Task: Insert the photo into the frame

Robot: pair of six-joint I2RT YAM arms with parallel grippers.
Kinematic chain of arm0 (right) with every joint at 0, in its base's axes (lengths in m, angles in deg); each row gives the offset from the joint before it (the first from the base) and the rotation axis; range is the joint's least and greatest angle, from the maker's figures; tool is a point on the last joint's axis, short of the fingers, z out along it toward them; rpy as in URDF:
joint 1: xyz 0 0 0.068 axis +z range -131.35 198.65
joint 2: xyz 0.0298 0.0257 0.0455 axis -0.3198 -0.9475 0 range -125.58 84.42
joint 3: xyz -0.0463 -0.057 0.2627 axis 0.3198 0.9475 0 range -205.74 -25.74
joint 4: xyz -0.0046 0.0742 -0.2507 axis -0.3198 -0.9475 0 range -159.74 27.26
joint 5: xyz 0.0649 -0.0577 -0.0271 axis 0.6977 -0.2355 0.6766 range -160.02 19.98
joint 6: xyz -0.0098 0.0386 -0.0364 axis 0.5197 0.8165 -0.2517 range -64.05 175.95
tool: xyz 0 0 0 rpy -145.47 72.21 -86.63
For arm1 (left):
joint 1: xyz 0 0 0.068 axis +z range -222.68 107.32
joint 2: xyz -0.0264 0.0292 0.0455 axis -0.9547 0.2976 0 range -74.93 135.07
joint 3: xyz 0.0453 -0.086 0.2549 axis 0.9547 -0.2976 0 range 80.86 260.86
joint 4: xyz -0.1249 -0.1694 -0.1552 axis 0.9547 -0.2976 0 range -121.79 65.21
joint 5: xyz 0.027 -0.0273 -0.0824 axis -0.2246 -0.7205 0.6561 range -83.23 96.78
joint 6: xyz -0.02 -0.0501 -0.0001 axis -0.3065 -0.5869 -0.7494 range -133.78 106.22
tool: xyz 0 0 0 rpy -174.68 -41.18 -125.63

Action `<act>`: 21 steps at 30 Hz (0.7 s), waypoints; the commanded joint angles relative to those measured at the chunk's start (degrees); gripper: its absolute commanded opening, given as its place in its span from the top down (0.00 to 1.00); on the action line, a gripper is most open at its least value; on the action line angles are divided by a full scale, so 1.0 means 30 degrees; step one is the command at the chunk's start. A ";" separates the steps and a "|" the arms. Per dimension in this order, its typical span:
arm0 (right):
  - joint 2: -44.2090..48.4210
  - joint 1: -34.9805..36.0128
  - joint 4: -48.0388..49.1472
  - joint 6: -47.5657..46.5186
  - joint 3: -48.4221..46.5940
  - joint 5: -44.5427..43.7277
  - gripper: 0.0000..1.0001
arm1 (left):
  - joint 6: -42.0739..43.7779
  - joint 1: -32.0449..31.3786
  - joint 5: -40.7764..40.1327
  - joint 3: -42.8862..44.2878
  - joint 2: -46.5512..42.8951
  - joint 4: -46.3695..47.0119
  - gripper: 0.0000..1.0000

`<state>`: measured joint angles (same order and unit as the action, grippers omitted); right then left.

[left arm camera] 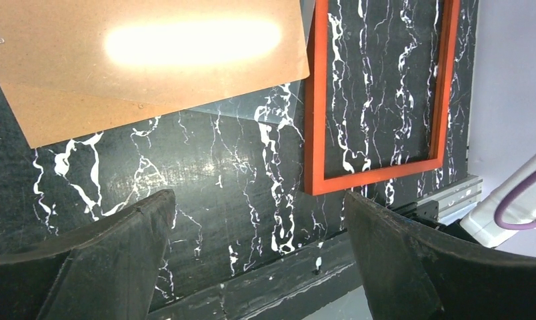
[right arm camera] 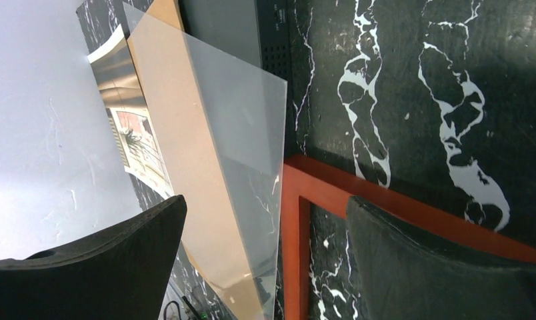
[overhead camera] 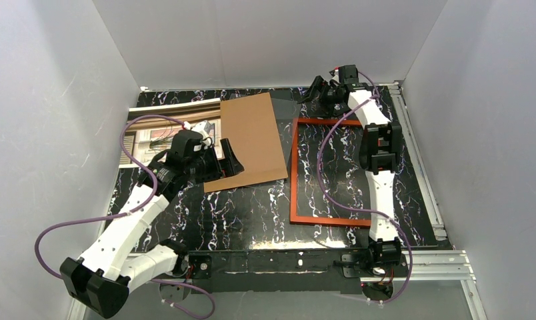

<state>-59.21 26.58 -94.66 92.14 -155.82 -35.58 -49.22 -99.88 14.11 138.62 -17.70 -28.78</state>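
Photo [overhead camera: 149, 137] flat at far left of table [overhead camera: 252, 207], right part under board [overhead camera: 249, 140]; frame [overhead camera: 295, 177] flat at right, empty, board between them. Clear sheet [right arm camera: 245, 120] overlaps board. Left gripper [overhead camera: 227, 160] spread wide, empty, above board's near-left corner. Right gripper [overhead camera: 319, 90] spread, empty, past frame's far corner. Photo likely light, floppy, slick, easily creased: pinch exposed left edge, slide out low

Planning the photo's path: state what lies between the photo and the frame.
The cardboard board and a clear sheet lie between photo and frame, per the top view.
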 commanded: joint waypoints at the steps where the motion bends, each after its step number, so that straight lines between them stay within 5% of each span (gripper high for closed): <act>1: -0.0895 0.0023 0.1695 0.1531 -0.1432 0.1213 0.02 | -0.0312 -0.0041 0.0655 -0.0345 0.0213 0.0235 0.00; 11: -0.2658 0.0682 0.3695 0.4039 -0.1814 0.3105 0.07 | -0.0340 -0.0044 0.0777 -0.0436 0.0464 0.0275 0.00; 21: -0.3553 0.0952 0.8350 0.7373 -0.1487 0.4817 0.41 | -0.0525 -0.0044 0.0911 -0.0757 0.0245 0.0600 0.00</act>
<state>-69.84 29.44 -76.54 110.72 -158.82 -24.37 -50.86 -99.88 16.03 137.33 -16.11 -25.99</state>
